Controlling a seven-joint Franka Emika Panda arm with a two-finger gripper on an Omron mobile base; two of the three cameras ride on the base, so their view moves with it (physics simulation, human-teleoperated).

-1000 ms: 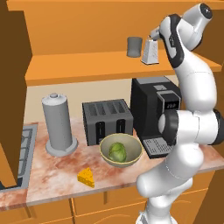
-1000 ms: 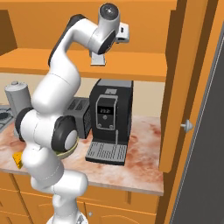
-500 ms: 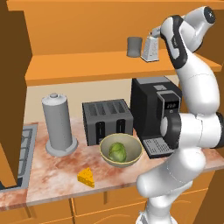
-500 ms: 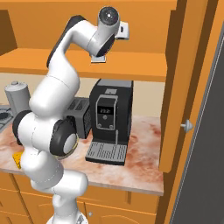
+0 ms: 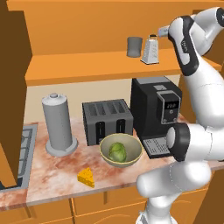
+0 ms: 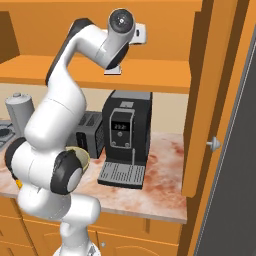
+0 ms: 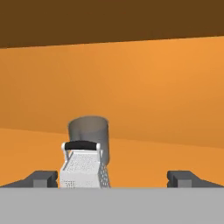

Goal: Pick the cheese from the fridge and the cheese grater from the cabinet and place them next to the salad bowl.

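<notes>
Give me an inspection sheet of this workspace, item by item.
Surface: marbled counter.
Job's things: cheese on the counter, left of and apart from the salad bowl; cheese grater upright on the cabinet shelf.
Clutter: grey cup beside the grater, toaster, coffee machine, grey canister.
Claw: open at shelf height, grater ahead of the fingertips, nearer one of them, ungrasped.
Cables: nothing seen.
Surroundings: dark door at right.

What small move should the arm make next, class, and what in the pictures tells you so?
Probably ease the end effector forward and slightly left, toward the grater. Its fingers are spread wide, the grater stands upright on the cabinet shelf beside the cup, off-centre ahead of the gap, and the cheese already lies by the bowl.
</notes>
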